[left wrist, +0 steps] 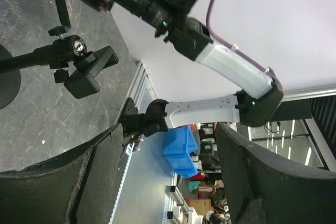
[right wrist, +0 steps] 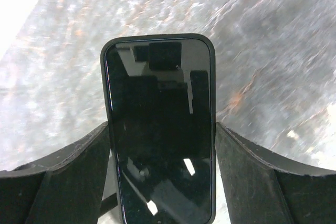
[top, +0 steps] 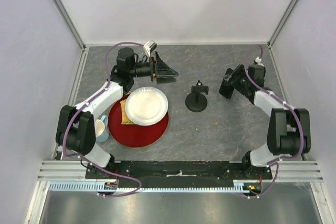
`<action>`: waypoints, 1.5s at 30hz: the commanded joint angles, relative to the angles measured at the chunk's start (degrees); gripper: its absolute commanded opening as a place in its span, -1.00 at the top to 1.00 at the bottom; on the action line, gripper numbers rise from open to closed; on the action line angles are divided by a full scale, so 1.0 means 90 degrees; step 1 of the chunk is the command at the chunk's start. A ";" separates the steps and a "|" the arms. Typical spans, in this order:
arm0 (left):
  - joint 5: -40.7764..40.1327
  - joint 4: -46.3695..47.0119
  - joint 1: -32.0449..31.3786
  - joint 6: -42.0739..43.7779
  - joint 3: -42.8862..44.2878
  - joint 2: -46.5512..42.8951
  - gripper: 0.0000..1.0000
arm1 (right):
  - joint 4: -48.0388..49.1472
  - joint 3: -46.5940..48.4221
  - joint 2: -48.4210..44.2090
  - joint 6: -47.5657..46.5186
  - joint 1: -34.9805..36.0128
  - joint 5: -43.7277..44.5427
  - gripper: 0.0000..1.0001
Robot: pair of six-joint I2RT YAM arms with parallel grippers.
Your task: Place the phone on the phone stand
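The phone [top: 229,83] is a glossy black slab, held above the table at the right. My right gripper [top: 232,81] is shut on it. In the right wrist view the phone [right wrist: 160,129] fills the gap between both fingers [right wrist: 68,177], screen toward the camera. The phone stand [top: 197,98] is black with a round disc base, a thin post and a cradle on top. It stands mid-table, left of the phone and apart from it. It also shows in the left wrist view [left wrist: 79,64]. My left gripper [top: 169,72] is open and empty at the back left, pointing right.
A white plate [top: 146,106] lies on a red plate [top: 137,129] at front left, with something yellow [top: 124,112] under its left edge. A light blue mug with a white inside stands left of it. Grey walls enclose the table.
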 commanded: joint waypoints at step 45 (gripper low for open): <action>-0.5786 0.1296 -0.4049 0.7078 -0.2680 -0.3391 -0.56 | 0.0594 -0.1668 -0.5523 0.5862 0.3692 0.2550 1.00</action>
